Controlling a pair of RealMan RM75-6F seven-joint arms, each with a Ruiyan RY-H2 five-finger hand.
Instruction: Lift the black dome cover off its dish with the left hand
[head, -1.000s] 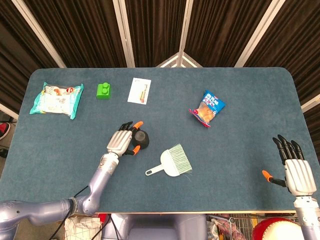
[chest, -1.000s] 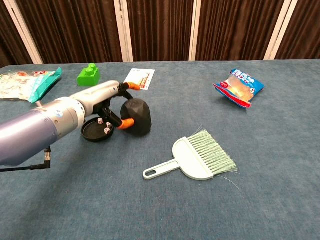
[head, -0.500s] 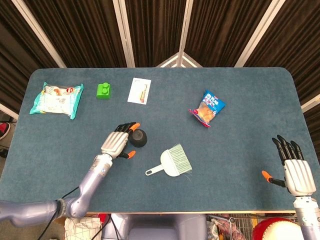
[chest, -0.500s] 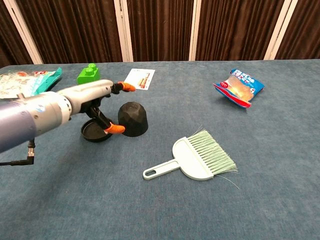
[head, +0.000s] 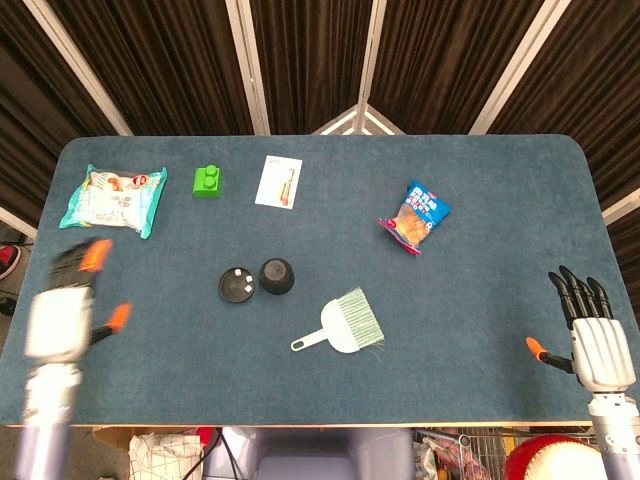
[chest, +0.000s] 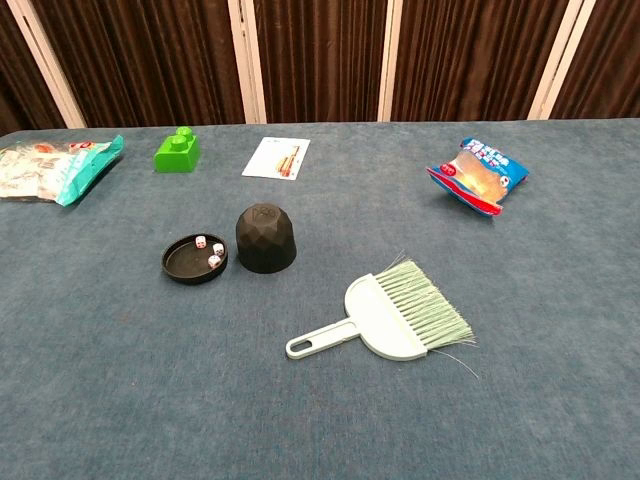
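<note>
The black dome cover (head: 277, 276) (chest: 266, 239) is off its dish and stands upright on the worktop — faceted sides, flat top, open end down. Just beside it, touching or nearly so, lies the shallow round black dish (head: 237, 285) (chest: 190, 262), uncovered — small white dice rest in it near the cover-side rim.

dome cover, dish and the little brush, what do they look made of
Dome cover: looks like hard black plastic, matte, with moulded flat facets catching faint light. Dish: likely the same black plastic, smooth with a thin raised rim, slightly glossier; dice lie in it. Brush: pale green plastic body and handle, smooth, with fine synthetic-looking bristles that splay at the tips.
</note>
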